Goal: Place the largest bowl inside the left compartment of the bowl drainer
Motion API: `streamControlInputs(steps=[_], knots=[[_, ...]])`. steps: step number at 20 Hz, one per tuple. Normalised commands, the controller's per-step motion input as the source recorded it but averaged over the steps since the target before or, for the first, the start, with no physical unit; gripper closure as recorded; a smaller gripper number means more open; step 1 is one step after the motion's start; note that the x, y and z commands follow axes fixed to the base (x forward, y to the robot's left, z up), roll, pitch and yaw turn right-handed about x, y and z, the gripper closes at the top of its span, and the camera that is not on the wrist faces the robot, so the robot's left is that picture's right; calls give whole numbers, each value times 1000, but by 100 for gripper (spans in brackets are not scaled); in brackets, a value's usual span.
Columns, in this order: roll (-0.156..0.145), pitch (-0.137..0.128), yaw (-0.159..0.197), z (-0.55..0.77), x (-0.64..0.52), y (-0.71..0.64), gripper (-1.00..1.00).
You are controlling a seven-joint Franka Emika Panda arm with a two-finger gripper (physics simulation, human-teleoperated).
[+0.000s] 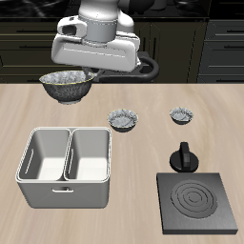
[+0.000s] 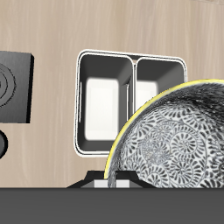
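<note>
The tool point(image 1: 78, 84) pinches the largest bowl point(image 1: 65, 87) by its thin scalloped rim; rigid, probably glazed and slippery, it hangs tilted behind the bowl drainer point(image 1: 65, 189).

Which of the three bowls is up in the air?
The largest bowl, held by the robot's hand behind the bowl drainer. The two smaller bowls sit on the table, farther along, untouched.
</note>
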Motion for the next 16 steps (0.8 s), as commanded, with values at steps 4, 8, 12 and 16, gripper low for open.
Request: streamControlInputs(steps=[4, 8, 12, 16], knots=[[35, 34, 7, -118, 281, 151, 100], [19, 38, 16, -241, 341, 151, 100], [25, 24, 11, -210, 108, 93, 100], [16, 20, 13, -134, 66, 88, 100]])
